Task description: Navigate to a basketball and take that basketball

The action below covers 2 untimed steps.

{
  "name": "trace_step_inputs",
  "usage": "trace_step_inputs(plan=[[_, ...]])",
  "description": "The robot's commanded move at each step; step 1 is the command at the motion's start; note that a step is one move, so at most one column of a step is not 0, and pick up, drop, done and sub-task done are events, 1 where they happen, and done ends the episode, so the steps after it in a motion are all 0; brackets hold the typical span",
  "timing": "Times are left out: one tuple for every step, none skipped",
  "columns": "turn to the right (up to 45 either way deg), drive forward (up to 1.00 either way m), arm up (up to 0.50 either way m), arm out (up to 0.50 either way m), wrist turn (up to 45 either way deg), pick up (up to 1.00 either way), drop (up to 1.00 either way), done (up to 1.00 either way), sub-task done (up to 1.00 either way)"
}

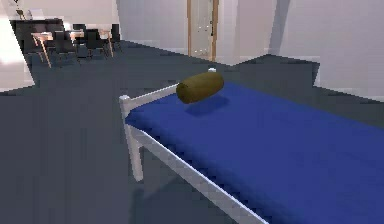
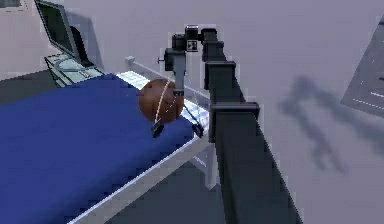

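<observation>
At the far end of the long dark square arm (image 2: 235,130), the dark gripper with two thin fingers (image 2: 168,108) hangs down right at the round orange-brown basketball with dark lines (image 2: 148,95). I cannot tell if the gripper holds the ball or holds nothing, because the ball shows against the bed behind it. The basketball is at the right end of the bed with the deep blue mattress (image 2: 70,140), close to the white bed frame (image 2: 207,140). Far off to the left, past the bed, stands a dark flat screen (image 2: 58,28). Looking ahead, a blue bed shows too, with a brownish long lump (image 1: 200,86) near its far end. Far away on the left are a small table with dark chairs (image 1: 70,40), and farther right a pale wooden door (image 1: 203,28). My guess is that the driving part is done and the grabbing step is on now. Next the gripper needs a firm hold on the ball. Then the arm should lift straight up so the ball comes off the mattress. A round ball can roll on a soft bed, so the move should be slow and gentle.
</observation>
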Motion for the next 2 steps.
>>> trace_step_inputs(plan=[[0.0, 0.0, 0.0, 0.0, 45.0, 0.0, 0.0, 0.0, 0.0], [0.0, 0.0, 0.0, 0.0, 45.0, 0.0, 0.0, 0.0, 0.0]])
